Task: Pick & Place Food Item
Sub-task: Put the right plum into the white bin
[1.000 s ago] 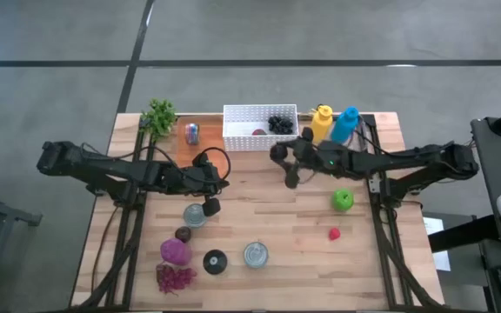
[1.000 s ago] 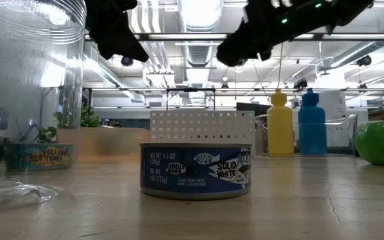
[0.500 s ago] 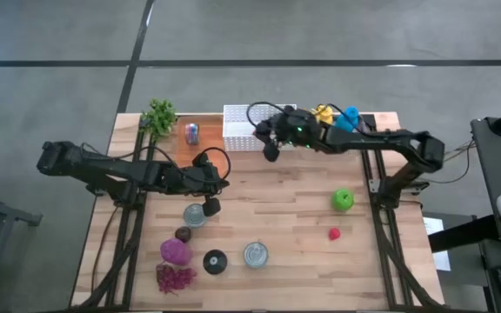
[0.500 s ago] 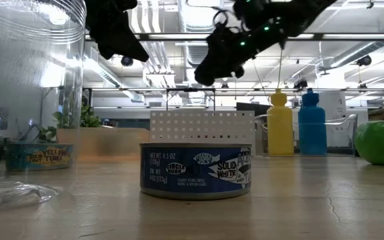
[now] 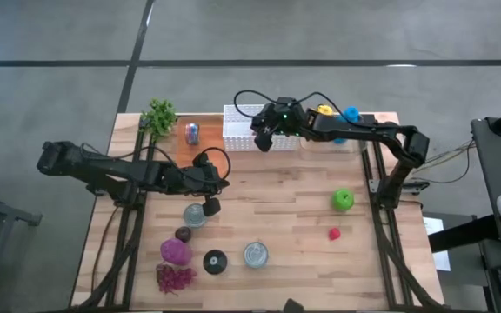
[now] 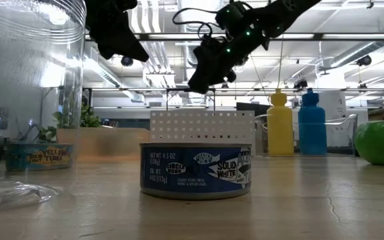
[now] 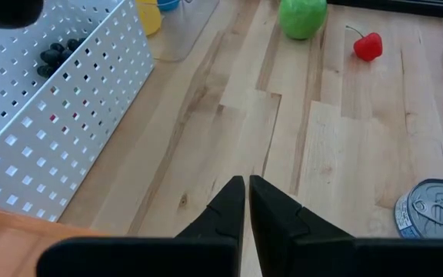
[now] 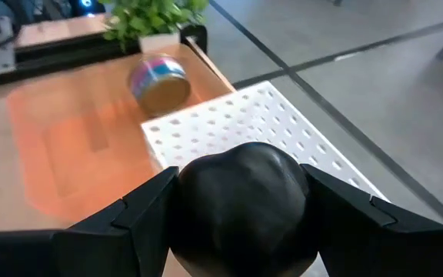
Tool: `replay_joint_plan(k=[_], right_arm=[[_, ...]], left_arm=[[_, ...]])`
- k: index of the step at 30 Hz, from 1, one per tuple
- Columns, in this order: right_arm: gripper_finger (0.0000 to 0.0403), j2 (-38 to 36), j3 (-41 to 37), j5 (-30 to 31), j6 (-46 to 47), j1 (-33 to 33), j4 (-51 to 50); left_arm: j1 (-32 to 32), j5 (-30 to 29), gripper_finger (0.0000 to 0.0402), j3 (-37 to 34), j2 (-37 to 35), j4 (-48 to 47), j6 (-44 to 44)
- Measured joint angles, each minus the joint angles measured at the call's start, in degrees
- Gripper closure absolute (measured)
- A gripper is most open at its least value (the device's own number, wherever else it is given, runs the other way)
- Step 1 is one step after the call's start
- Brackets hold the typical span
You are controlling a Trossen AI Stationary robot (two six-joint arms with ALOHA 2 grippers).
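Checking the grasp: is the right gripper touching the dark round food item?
Touching: the right wrist view shows the right gripper clamped on the dark round item.

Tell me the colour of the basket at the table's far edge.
White, perforated with small holes: the basket shows best in the left wrist view.

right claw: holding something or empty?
Holding. The right claw is shut on a dark round item wedged between its fingers, hovering over the white perforated basket.

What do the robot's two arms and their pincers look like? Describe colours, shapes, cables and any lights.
Both arms are dark, slim and jointed. The right pincer has black cable looping above its wrist and a small green light there. The left pincer has two black, wedge-shaped fingers tapering to points.
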Motion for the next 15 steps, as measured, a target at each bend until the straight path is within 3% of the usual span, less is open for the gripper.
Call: replay_joint_plan(k=[12, 15], right_arm=[[0.0158, -0.07, -2.33, -1.64, 1.62, -4.52, 1.43], [0.0158, 0.61, -2.36, -4.42, 1.84, -4.73, 2.03]], left_arm=[[-0.01, 0.0, 0.0375, 0.01, 0.0, 0.15, 0.0], [-0.01, -0.02, 0.0375, 0.01, 0.0, 0.22, 0.0]])
